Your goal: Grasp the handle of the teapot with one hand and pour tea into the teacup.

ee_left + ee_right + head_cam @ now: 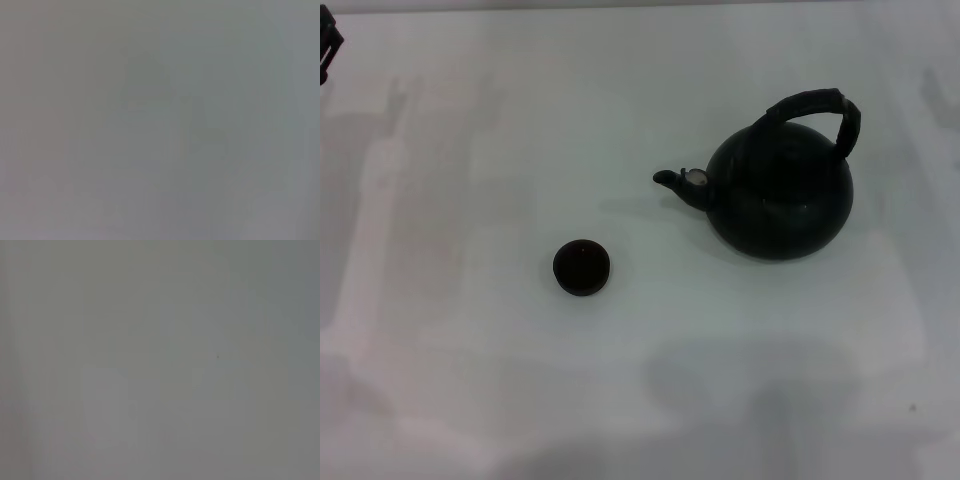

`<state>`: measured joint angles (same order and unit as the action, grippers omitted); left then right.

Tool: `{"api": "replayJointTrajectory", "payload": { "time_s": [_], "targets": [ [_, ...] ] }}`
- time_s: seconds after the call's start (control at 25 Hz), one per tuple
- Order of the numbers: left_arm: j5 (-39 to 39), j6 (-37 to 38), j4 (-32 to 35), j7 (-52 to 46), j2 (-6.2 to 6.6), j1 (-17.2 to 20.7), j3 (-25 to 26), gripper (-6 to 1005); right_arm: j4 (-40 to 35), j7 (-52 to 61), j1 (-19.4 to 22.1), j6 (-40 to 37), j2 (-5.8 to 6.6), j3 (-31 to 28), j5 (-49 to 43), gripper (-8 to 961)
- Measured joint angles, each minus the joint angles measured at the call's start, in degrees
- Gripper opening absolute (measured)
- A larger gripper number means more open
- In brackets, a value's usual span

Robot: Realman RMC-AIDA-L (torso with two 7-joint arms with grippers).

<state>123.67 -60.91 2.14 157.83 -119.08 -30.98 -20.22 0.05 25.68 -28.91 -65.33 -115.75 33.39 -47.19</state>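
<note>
Only a black sliver of the left gripper (328, 50) is showing, poking in at the far left edge of the head view, above the white table (470, 380). Too little of it is showing to tell whether it is spread wide, drawn narrow or holding anything. It is touching neither of the task's things.

The teapot (782, 195) is sitting upright on the table, well apart from that gripper, far across to its right and somewhat nearer the robot. Its handle (815, 108) is arching over the top of the body and leaning toward the side away from the gripper, with nothing gripping it. The spout (675, 182), black at the tip, is pointing back toward the gripper's side.

The teacup (582, 267) is standing upright on the table between the gripper's side and the teapot, nearer the robot than both. It is near the spout but not under it, and it is clear of the teapot.

Both wrist views are taking in only a pale blurred surface with faint shadows.
</note>
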Motion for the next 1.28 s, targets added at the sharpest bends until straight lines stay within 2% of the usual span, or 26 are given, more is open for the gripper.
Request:
{"api": "replayJointTrajectory", "payload": {
  "time_s": [1.28],
  "targets": [
    [-0.42, -0.63, -2.07, -0.06, -0.1, 0.84, -0.35, 888, 0.16, -0.06, -0.01, 0.95, 0.0, 0.0, 0.0, 872]
  ]
}}
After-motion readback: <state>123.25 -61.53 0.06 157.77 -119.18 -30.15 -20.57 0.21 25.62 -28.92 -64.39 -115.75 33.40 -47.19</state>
